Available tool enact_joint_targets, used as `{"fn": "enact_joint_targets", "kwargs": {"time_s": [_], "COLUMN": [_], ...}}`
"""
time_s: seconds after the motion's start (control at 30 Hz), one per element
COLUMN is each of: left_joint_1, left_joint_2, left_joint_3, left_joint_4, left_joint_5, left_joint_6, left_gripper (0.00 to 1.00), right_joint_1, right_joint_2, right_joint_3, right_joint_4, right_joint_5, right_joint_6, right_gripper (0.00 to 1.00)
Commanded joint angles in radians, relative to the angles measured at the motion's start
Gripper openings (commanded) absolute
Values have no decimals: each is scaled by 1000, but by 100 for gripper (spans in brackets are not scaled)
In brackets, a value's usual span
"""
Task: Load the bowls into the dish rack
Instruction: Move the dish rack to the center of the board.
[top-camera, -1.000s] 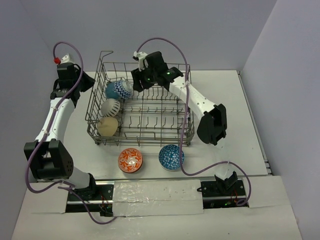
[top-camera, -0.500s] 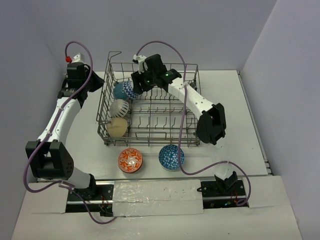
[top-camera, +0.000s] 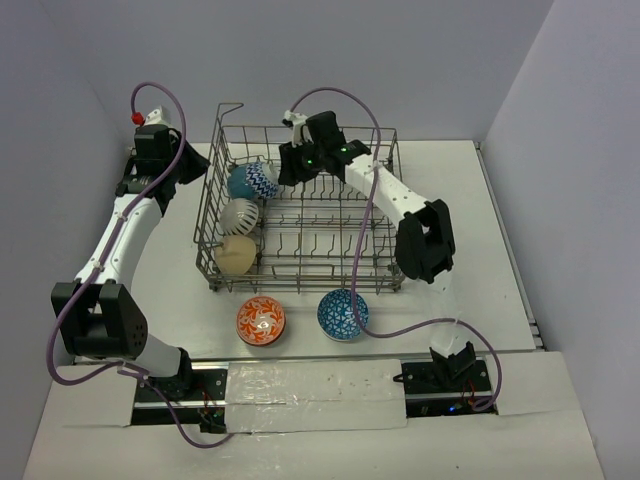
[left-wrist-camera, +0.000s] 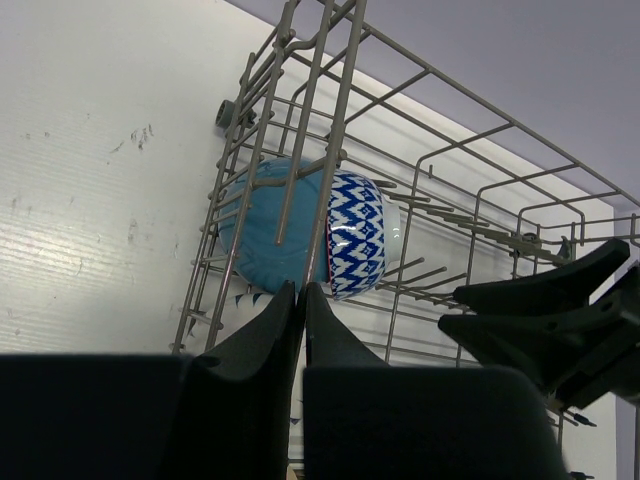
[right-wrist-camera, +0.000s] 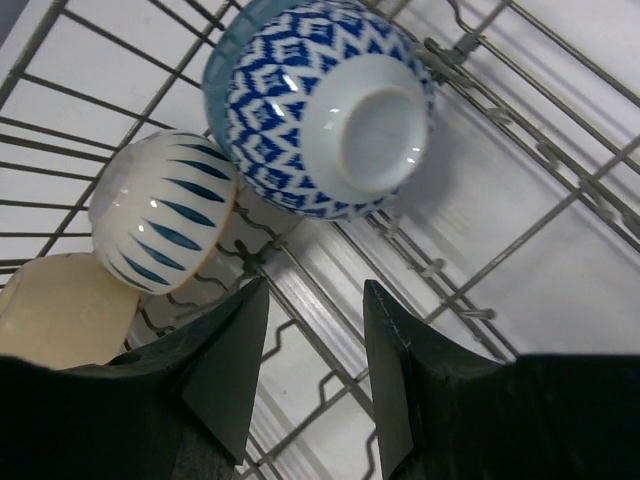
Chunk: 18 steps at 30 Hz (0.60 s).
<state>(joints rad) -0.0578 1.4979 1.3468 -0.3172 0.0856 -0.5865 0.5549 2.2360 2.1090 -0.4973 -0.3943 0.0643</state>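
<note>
Over at the left of the top view, the left gripper (top-camera: 192, 166) sits at the left wall of the dish rack (top-camera: 290, 284). Its wrist camera shows the jaws pressed together, tips right at the wires; whether a wire is pinched between them, I can't tell. The rack itself stands on the white surface (top-camera: 480, 250), centre of the frame, towards the back.

Inside along its left side, three bowls are lined up on edge. The cream bowl (top-camera: 233, 254) is nearest, the white bowl with dark stripes (top-camera: 240, 214) sits behind it, and the blue zigzag bowl (top-camera: 248, 181) is farthest back.

Just right of that one, the right gripper (right-wrist-camera: 313, 288) hangs over the rack's back left area. Its jaws are partly spread with nothing between them, the zigzag bowl's foot just beyond the tips.

Down in front of the rack, two bowls are still out on the surface: the orange patterned bowl (top-camera: 261, 321), then the blue patterned bowl (top-camera: 342, 314) to its right.
</note>
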Motion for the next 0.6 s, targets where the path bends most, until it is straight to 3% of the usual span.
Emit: {"fn": "enact_joint_targets", "kwargs": {"time_s": [0.0, 0.57], "left_joint_1": [-34, -34], "left_joint_2": [-19, -7], "left_joint_3": [43, 41], "left_joint_4": [-26, -23], "left_joint_5": [91, 103], "left_joint_6": [-12, -13], "left_gripper": [0, 0], "right_joint_1": [-35, -55], "right_joint_2": [19, 146], "right_joint_3": [14, 190], "right_joint_4": [82, 124], "right_joint_5": [-92, -253], "right_joint_6": [29, 88], "right_gripper": [50, 49]}}
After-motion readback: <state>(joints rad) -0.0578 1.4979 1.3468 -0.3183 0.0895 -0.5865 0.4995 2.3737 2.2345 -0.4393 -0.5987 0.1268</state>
